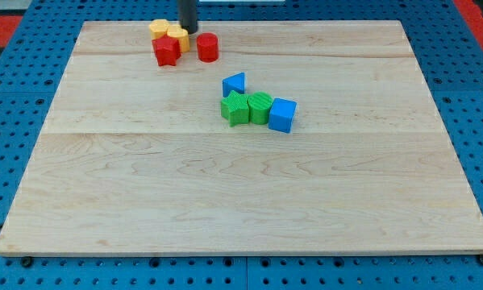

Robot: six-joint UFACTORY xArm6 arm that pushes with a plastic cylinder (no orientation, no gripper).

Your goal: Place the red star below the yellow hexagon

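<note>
A bare wooden table (241, 201) is seen nearest. Mid-table, a blue cube (282, 114), green cylinder (260, 107) and green star (235, 108) are set touching in a row, a blue triangle (235, 84) just behind. Farther, at the view's top, the red star (167, 51) is pressed against the yellow hexagon (177, 37), a second yellow block (159, 30) beside it, a red cylinder (207, 47) just right. No hand is fitted; my tip (189, 31) is placed just right of the hexagon.

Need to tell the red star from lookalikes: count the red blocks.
2. The red star sits at the view's top left, below the yellow blocks; the red cylinder is just to its right. None seem hidden.
</note>
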